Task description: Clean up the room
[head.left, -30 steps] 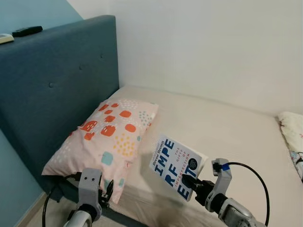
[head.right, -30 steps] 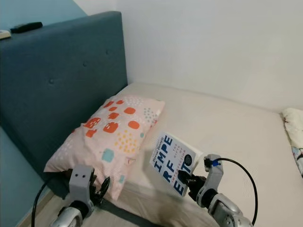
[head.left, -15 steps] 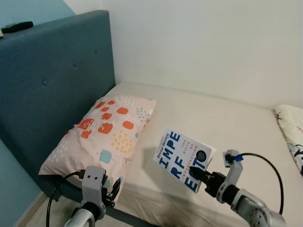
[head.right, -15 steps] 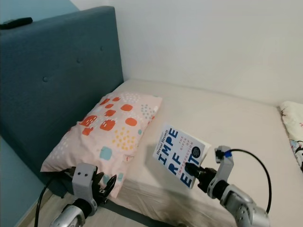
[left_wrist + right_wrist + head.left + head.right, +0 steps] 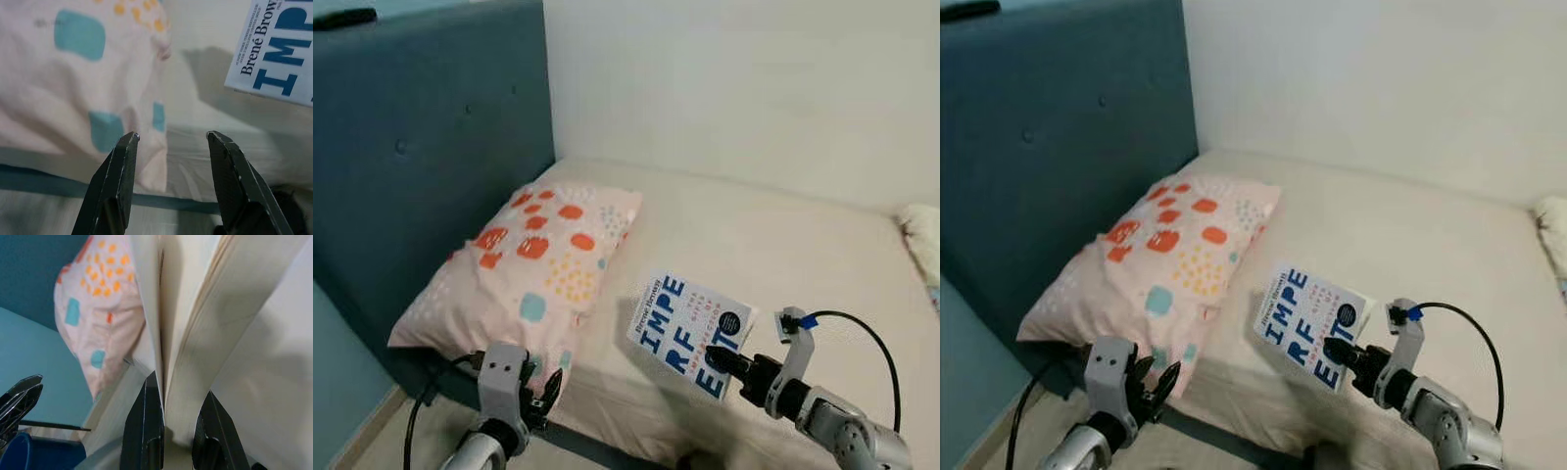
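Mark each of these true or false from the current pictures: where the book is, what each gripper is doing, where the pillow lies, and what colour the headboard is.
1. The right gripper is shut on the book. True.
2. The book lies flat on the mattress. False: it is held up above the mattress.
3. The left gripper is open and holds nothing. True.
4. The patterned pillow lies against the blue headboard. True.
5. The headboard is red. False: it is dark blue.
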`<state>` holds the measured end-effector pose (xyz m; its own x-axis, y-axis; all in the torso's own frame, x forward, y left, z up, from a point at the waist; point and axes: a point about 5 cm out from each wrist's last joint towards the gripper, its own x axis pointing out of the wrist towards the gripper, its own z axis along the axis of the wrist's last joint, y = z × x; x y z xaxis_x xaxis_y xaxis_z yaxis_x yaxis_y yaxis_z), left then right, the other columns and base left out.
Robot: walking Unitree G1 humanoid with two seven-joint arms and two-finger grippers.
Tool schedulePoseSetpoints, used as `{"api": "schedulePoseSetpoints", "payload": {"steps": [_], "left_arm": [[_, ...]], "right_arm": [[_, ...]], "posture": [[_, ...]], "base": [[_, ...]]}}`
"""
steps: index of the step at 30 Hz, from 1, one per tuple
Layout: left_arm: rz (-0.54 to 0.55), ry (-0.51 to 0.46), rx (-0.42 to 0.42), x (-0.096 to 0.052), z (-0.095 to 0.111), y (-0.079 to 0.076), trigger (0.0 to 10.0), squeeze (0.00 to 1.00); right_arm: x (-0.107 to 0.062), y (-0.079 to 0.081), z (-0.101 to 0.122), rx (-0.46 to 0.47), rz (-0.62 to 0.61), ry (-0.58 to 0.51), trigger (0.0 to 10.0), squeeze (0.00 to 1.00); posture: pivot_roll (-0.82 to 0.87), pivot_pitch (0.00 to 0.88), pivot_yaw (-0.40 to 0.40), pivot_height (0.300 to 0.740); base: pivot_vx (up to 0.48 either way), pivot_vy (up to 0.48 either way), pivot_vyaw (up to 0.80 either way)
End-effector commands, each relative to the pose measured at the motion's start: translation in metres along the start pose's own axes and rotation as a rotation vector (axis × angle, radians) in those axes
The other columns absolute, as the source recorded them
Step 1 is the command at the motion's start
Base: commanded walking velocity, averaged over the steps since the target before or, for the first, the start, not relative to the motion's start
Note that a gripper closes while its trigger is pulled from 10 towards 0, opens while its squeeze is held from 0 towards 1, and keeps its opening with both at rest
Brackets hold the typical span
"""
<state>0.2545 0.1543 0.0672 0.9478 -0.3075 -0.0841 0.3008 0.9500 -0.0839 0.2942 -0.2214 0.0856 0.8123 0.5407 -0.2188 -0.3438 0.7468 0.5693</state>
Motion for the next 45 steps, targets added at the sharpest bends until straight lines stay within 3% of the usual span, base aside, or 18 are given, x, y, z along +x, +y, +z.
{"api": "schedulePoseSetpoints", "payload": {"steps": [1,22,33,45], "left_arm": [[-0.008,0.012,0.005,-0.005,0.0,0.002,10.0,0.0],[-0.043,0.029,0.012,-0.009,0.001,0.002,10.0,0.0],[-0.054,0.022,0.019,-0.013,0.005,0.004,10.0,0.0],[-0.072,0.036,0.018,-0.018,0.004,0.003,10.0,0.0]], "right_arm": [[0.003,0.004,0.007,-0.017,0.021,-0.038,10.0,0.0],[0.012,0.014,0.004,0.028,0.07,-0.077,10.0,0.0],[0.012,0.015,0.008,0.043,0.098,-0.073,10.0,0.0],[0.011,0.015,0.005,0.065,0.108,-0.069,10.0,0.0]], "posture": [[0.04,0.155,-0.061,0.578],[0.05,0.171,-0.053,0.578],[0.06,0.183,-0.069,0.529],[0.06,0.183,-0.071,0.529]], "base": [[0.0,0.0,0.0],[0.0,0.0,0.0],[0.0,0.0,0.0],[0.0,0.0,0.0]]}}
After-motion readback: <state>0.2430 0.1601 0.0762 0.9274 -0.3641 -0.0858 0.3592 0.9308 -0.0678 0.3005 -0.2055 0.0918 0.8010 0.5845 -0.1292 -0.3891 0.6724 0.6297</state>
